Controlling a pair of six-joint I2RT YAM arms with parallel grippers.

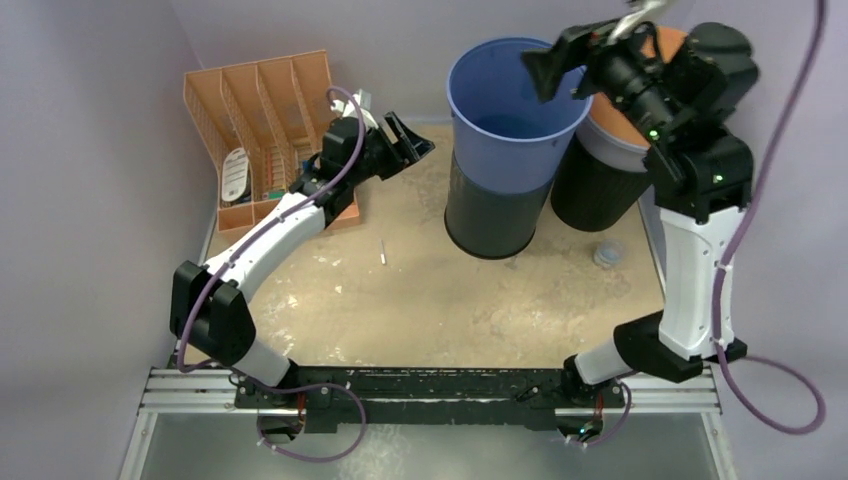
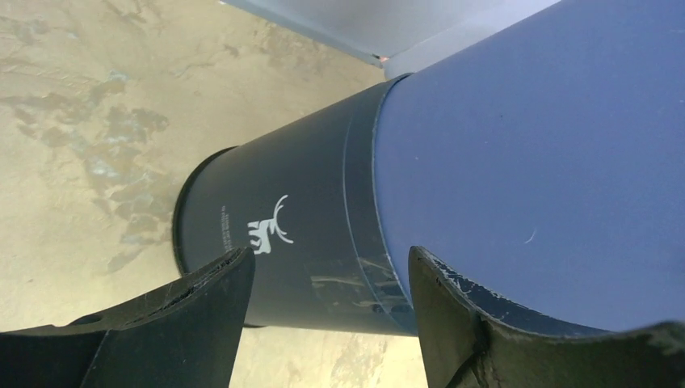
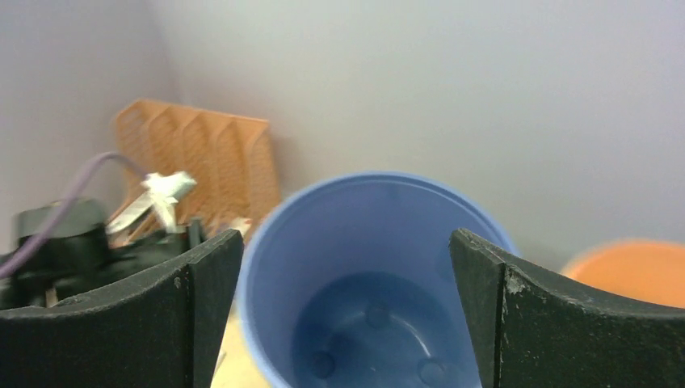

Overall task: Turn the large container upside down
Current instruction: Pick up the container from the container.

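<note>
The large container (image 1: pixel 512 150) stood upright (mouth up) on the counter (image 1: pixel 450 300), upper centre of the top view. The right arm (image 1: pixel 690 250) held its jaws wide apart above the rim; the left arm (image 1: pixel 270 235) held its jaws open just left of the container's wall.

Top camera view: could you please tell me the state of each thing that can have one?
Blue bin: upright, mouth up, empty, not yet flipped.
Left claw: open, facing the bin's side, holding nothing.
Right claw: open above the bin's rim, holding nothing.
Orange-topped bin: upright, beside the blue bin.
Orange rack: a few items in its slots.
</note>
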